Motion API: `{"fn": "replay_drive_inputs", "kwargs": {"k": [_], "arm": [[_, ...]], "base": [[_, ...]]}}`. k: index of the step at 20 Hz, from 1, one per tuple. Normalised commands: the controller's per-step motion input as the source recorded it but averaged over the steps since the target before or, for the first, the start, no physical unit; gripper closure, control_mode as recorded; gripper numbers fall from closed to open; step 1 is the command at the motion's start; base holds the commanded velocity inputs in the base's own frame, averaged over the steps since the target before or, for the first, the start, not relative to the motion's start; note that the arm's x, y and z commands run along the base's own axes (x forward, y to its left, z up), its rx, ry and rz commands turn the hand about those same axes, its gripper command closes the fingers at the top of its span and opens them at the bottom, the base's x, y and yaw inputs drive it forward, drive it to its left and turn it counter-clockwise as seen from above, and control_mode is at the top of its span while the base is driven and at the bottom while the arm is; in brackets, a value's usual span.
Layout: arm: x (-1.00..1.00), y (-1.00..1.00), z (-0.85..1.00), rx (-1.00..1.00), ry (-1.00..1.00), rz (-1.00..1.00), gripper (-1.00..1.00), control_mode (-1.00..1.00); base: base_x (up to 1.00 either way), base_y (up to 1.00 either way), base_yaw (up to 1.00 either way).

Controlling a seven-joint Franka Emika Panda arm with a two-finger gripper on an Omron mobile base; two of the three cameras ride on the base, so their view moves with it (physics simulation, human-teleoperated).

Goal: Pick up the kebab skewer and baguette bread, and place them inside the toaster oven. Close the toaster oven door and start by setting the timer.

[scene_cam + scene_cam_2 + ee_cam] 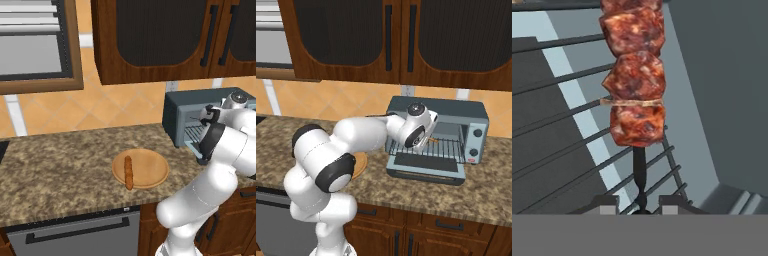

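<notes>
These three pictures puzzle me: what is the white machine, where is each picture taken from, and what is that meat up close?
The white machine is a robot arm in a simulated kitchen. Two pictures come from cameras behind it, to its left and right. The third comes from a camera on its hand, looking along the gripper. The gripper is shut on the stick of the kebab skewer, holding it over the wire rack inside the toaster oven, whose door hangs open. On the stone counter sits a round wooden board with the baguette bread lying on it.
</notes>
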Motion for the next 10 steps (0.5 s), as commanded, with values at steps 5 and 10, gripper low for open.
{"fn": "replay_drive_inputs", "kwargs": {"k": [5,10], "arm": [[0.09,-0.04,-0.17,0.00,0.00,0.00,1.00,-1.00],[0.02,-0.01,-0.19,0.00,0.00,0.00,-1.00,-1.00]], "base": [[0.00,0.00,0.00],[0.00,0.00,0.00]]}}
